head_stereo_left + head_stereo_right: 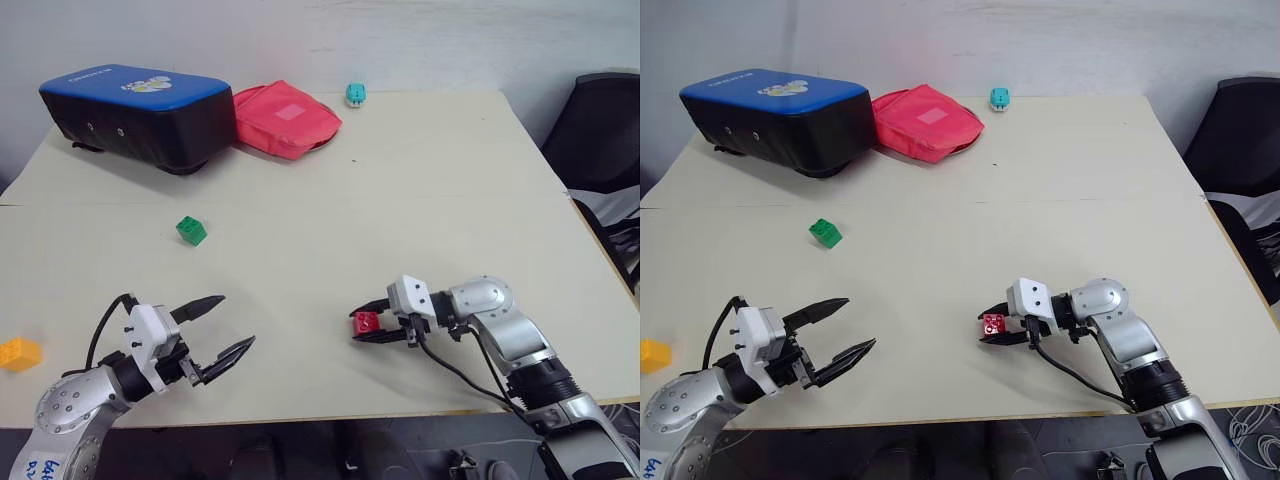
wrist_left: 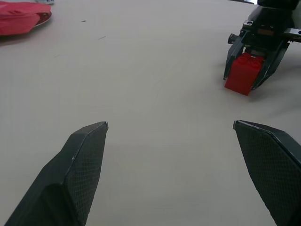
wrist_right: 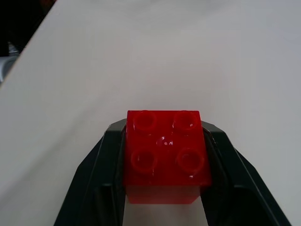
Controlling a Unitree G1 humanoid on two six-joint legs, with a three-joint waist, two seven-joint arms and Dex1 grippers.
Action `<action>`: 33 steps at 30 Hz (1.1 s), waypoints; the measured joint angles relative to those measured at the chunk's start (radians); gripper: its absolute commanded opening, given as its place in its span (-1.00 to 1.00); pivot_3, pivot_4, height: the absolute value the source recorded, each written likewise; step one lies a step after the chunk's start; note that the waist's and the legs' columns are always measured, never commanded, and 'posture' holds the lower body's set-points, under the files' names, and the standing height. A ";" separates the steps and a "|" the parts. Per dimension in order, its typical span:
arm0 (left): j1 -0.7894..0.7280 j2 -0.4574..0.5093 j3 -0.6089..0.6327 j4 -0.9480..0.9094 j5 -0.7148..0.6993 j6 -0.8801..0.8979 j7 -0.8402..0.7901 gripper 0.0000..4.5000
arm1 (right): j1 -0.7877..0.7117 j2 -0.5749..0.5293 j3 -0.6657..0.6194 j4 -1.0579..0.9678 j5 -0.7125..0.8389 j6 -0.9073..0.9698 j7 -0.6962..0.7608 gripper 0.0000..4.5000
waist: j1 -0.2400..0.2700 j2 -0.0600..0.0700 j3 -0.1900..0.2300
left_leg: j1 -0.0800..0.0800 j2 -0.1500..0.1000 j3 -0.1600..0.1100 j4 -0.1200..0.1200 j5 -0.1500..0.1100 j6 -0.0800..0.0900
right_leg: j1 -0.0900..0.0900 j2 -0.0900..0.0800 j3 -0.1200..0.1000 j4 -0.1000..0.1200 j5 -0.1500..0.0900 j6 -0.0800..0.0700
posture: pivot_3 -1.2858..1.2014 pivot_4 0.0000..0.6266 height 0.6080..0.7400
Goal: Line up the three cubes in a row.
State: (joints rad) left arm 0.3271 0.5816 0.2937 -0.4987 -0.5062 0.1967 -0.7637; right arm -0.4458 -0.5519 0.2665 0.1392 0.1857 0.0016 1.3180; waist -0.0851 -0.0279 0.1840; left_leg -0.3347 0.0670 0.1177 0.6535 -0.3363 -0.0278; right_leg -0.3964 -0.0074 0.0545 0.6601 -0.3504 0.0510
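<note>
The right claw point(image 1: 372, 325) pinches the red cube point(image 1: 366, 322); the left claw point(image 1: 222, 328) is spread, empty. Next, I think, it must set red down in line with the green cube point(image 1: 191, 230).

Yellow brick point(image 1: 20, 353) is chopped off by the left edge, the chair point(image 1: 598, 130) by the right; teal toy point(image 1: 355, 94) is too tiny to make out.
</note>
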 measured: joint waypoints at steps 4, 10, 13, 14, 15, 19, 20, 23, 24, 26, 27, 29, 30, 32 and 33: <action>-0.001 0.000 0.000 0.000 0.000 -0.001 0.002 1.00 | 0.000 0.005 0.002 0.012 -0.006 -0.008 -0.008 0.13 | 0.001 0.000 0.000 | 0.000 0.000 0.000 0.000 0.000 0.000 | 0.000 0.000 0.000 0.000 0.000 0.000 | 0.03 -0.52 1.00; 0.023 0.000 0.024 0.002 0.005 -0.020 0.000 1.00 | 0.004 0.021 -0.041 0.001 0.097 -0.059 0.043 0.99 | 0.001 0.000 0.000 | -0.001 0.000 0.000 -0.001 0.000 0.000 | 0.000 0.000 0.000 -0.001 0.000 0.000 | 0.03 -0.52 1.00; 0.085 -0.020 0.082 0.015 0.021 -0.055 0.009 1.00 | 0.020 0.015 -0.092 -0.066 0.194 -0.060 0.085 0.99 | 0.001 0.000 0.000 | 0.000 0.000 0.000 -0.002 -0.002 0.003 | 0.000 0.000 0.000 -0.002 0.000 0.000 | 0.03 -0.52 1.00; 0.117 -0.045 0.114 0.030 0.029 -0.079 0.023 1.00 | 0.034 0.013 -0.112 -0.084 0.219 -0.063 0.092 0.99 | 0.001 0.000 0.000 | -0.001 0.000 0.000 -0.002 -0.002 0.004 | 0.000 0.000 0.000 -0.002 0.000 0.000 | 0.03 -0.52 1.00; 0.149 -0.078 0.147 0.047 0.037 -0.096 0.044 1.00 | 0.053 0.008 -0.131 -0.093 0.237 -0.064 0.093 0.99 | 0.001 -0.001 0.000 | -0.001 0.000 0.000 -0.002 -0.003 0.005 | 0.000 0.000 0.000 -0.003 0.000 0.000 | 0.03 -0.52 1.00; 0.249 -0.217 0.285 0.087 0.034 -0.152 0.141 1.00 | 0.114 -0.007 -0.209 -0.089 0.281 -0.049 0.073 0.99 | 0.002 -0.003 0.001 | -0.001 0.000 0.000 -0.001 -0.005 0.009 | 0.001 -0.001 0.000 -0.004 0.000 0.000 | 0.03 -0.52 1.00; 0.265 -0.259 0.319 0.087 0.024 -0.165 0.170 1.00 | 0.131 -0.003 -0.245 -0.080 0.300 -0.061 0.067 0.99 | 0.003 -0.004 0.001 | -0.001 0.000 0.000 -0.001 -0.005 0.009 | 0.002 -0.001 0.000 -0.004 0.000 0.000 | 0.03 -0.52 1.00; 0.322 -0.342 0.388 0.115 -0.001 -0.189 0.227 1.00 | 0.192 0.008 -0.355 -0.018 0.334 -0.125 0.031 0.99 | 0.009 -0.006 0.001 | 0.000 -0.001 0.000 0.000 -0.006 0.010 | 0.003 -0.001 0.000 -0.006 0.000 0.000 | 0.03 -0.52 1.00; 0.330 -0.347 0.396 0.124 -0.003 -0.188 0.233 1.00 | 0.207 0.007 -0.374 -0.003 0.335 -0.131 0.023 0.99 | 0.010 -0.006 0.001 | 0.000 -0.001 0.000 0.000 -0.006 0.010 | 0.003 -0.001 0.000 -0.006 0.000 0.000 | 0.03 -0.52 1.00; 0.330 -0.344 0.395 0.120 -0.008 -0.186 0.236 1.00 | 0.233 0.004 -0.396 0.009 0.348 -0.122 0.022 0.99 | 0.014 -0.006 0.002 | 0.000 -0.001 0.000 0.000 -0.006 0.010 | 0.003 -0.001 0.000 -0.005 0.001 0.001 | 0.03 -0.52 1.00; 0.314 -0.329 0.388 0.118 -0.011 -0.177 0.236 1.00 | 0.240 0.000 -0.400 0.009 0.357 -0.115 0.030 0.99 | 0.014 -0.006 0.002 | 0.000 -0.001 0.000 0.000 -0.006 0.010 | 0.003 -0.001 0.000 -0.005 0.001 0.001 | 0.03 -0.52 1.00; 0.239 -0.272 0.370 0.116 -0.026 -0.141 0.239 1.00 | 0.242 -0.006 -0.406 0.008 0.363 -0.113 0.039 0.99 | 0.020 -0.006 0.002 | 0.000 -0.001 -0.001 0.000 -0.005 0.010 | 0.003 -0.001 0.000 -0.004 0.001 0.001 | 0.03 -0.52 1.00; 0.179 -0.230 0.358 0.116 -0.040 -0.111 0.241 1.00 | 0.240 -0.006 -0.410 0.008 0.365 -0.115 0.039 0.99 | 0.026 -0.006 0.002 | 0.001 -0.001 -0.001 0.000 -0.005 0.009 | 0.003 0.000 0.000 -0.003 0.001 0.001 | 0.03 -0.52 1.00; 0.022 -0.129 0.331 0.142 -0.048 -0.061 0.243 1.00 | 0.231 0.001 -0.417 0.001 0.365 -0.126 0.029 0.99 | 0.032 -0.006 0.002 | 0.000 -0.001 -0.001 0.001 -0.005 0.008 | 0.002 0.000 -0.001 -0.001 0.001 0.001 | 0.03 -0.52 1.00; -0.107 -0.055 0.300 0.202 -0.049 -0.024 0.235 1.00 | 0.229 0.008 -0.424 -0.009 0.366 -0.134 0.019 0.99 | 0.040 -0.005 0.002 | 0.000 -0.002 -0.002 0.001 -0.004 0.007 | 0.002 0.000 -0.001 -0.001 0.001 0.001 | 0.03 -0.52 1.00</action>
State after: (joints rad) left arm 0.2196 0.5271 0.5940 -0.2963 -0.5549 0.1727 -0.5290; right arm -0.2172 -0.5438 -0.1572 0.1303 0.5512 -0.1321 1.3375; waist -0.0455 -0.0332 0.1858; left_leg -0.3345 0.0652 0.1161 0.6547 -0.3399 -0.0208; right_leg -0.3941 -0.0077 0.0531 0.6596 -0.3492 0.0525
